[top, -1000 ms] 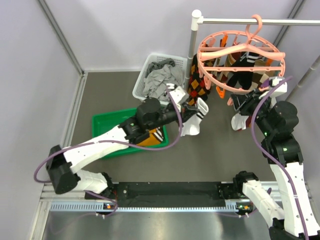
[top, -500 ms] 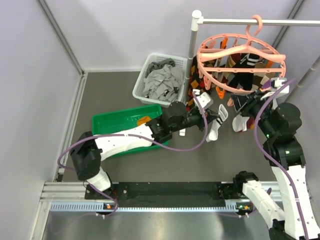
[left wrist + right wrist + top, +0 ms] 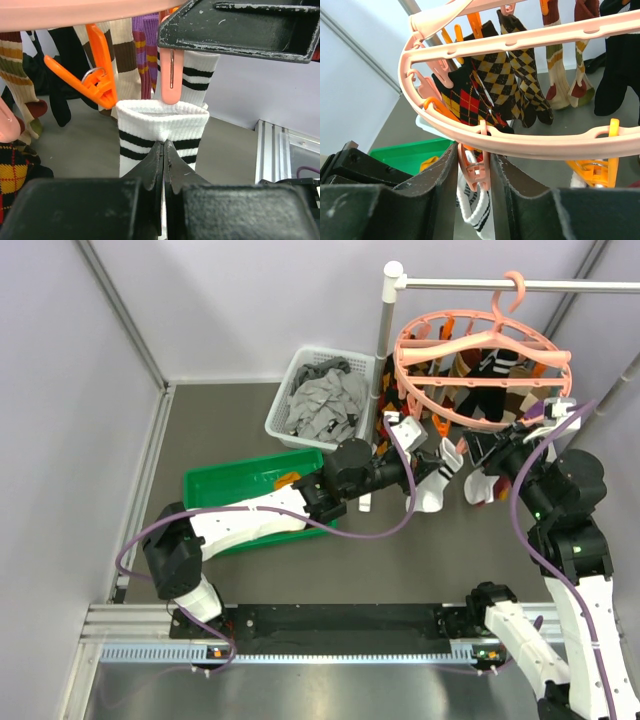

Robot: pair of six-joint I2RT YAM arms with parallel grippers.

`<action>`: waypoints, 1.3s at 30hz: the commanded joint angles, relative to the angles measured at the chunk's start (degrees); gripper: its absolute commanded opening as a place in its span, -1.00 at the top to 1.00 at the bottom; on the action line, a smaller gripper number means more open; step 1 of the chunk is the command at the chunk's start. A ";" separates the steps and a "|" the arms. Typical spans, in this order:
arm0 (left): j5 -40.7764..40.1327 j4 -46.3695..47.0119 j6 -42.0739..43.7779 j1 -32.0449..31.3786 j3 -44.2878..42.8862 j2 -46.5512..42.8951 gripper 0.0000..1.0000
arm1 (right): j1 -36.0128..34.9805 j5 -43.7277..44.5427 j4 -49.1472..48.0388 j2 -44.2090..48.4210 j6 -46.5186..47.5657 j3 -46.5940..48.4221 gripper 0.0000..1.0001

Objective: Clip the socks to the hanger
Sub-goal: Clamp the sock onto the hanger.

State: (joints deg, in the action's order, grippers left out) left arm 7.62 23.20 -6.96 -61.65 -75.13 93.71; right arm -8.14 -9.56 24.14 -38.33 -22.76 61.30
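Clamps the left hand [image 3: 163,150] tight on the cuff of a white sock [image 3: 162,122] with 2 black bands, holding it upright, open cuff just under the rim of the pink hanger [image 3: 75,10]. Squeezes a pink clip [image 3: 476,172] on that rim with the right hand [image 3: 475,152], 1 finger pressed against each side. Sets that clip directly above the sock's cuff in the left wrist view, tip at the top edge of the fabric; cannot tell whether touching or just short. Leaves an orange clip [image 3: 100,75] dangling just left of the cuff. From above, brings both hands together under the near rim of the hanger, hooked on a white rail [image 3: 500,283], with the sock drooping from the left hand above the table [image 3: 420,540]. Around the ring, more hanging socks, among them argyle socks [image 3: 465,100] and a 2nd striped sock [image 3: 200,75] behind the held one. Farther left on the table, a green tray [image 3: 215,490] and a white basket [image 3: 285,390] of grey clothes.
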 commanded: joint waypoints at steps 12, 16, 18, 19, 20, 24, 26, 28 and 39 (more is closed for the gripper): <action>-0.76 5.27 0.02 -0.84 -3.09 -0.02 1.00 | -0.47 -0.81 -0.59 0.80 -0.61 0.23 1.00; -0.67 5.98 0.02 -0.93 -3.61 0.24 1.00 | -0.38 -0.98 -0.94 0.88 -0.79 -0.04 1.00; -0.50 5.98 0.02 -1.02 -3.88 0.51 1.00 | -0.38 -1.07 -1.02 0.88 -0.79 -0.13 1.00; -0.67 6.07 0.02 -0.93 -4.32 0.59 1.00 | -0.38 -1.25 -1.03 0.88 -1.05 -0.30 1.00; -0.59 6.24 0.02 -0.93 -4.32 0.86 1.00 | -0.38 -1.34 -1.20 0.88 -1.05 -0.30 1.00; -0.41 6.86 0.02 -0.93 -4.76 1.38 1.00 | -0.38 -1.51 -1.29 0.71 -1.41 -0.39 1.00; -0.41 7.21 -0.07 -1.02 -5.11 1.39 1.00 | -0.47 -1.43 -1.12 0.80 -1.41 -0.48 1.00; -0.15 7.38 -0.16 -0.93 -5.11 1.30 1.00 | -0.38 -1.25 -1.03 0.80 -1.32 -0.48 1.00; 0.91 8.44 -0.25 -1.02 -5.20 1.03 1.00 | -0.38 -0.90 -1.03 0.71 -1.32 -0.74 1.00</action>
State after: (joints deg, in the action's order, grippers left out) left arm 7.29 26.63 -6.96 -62.33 -77.76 95.15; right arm -8.14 -10.22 24.05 -38.22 -23.68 61.12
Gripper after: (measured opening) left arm 0.009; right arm 0.282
